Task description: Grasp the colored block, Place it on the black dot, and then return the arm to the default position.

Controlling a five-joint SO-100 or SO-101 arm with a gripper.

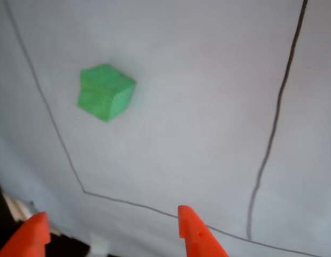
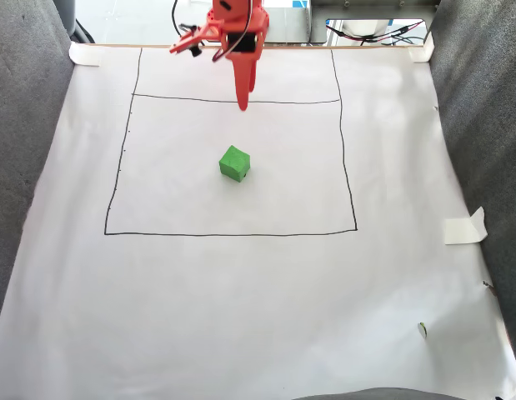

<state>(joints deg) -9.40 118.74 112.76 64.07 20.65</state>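
A white paper sheet (image 2: 241, 317) with a drawn square covers the worktop. The green block (image 2: 234, 163) lies free near the square's middle, well apart from the far edge, already set down. The end effector (image 1: 113, 227) hangs above the square's far line, fingers spread and empty, closing as the arm withdraws.

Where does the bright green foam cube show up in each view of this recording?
Other view: the bright green foam cube lies upper left, inside the drawn corner.
Fixed view: the cube sits near the middle of the drawn rectangle, below the orange claw.
Shared landmark: the thin dark drawn line on the white paper.
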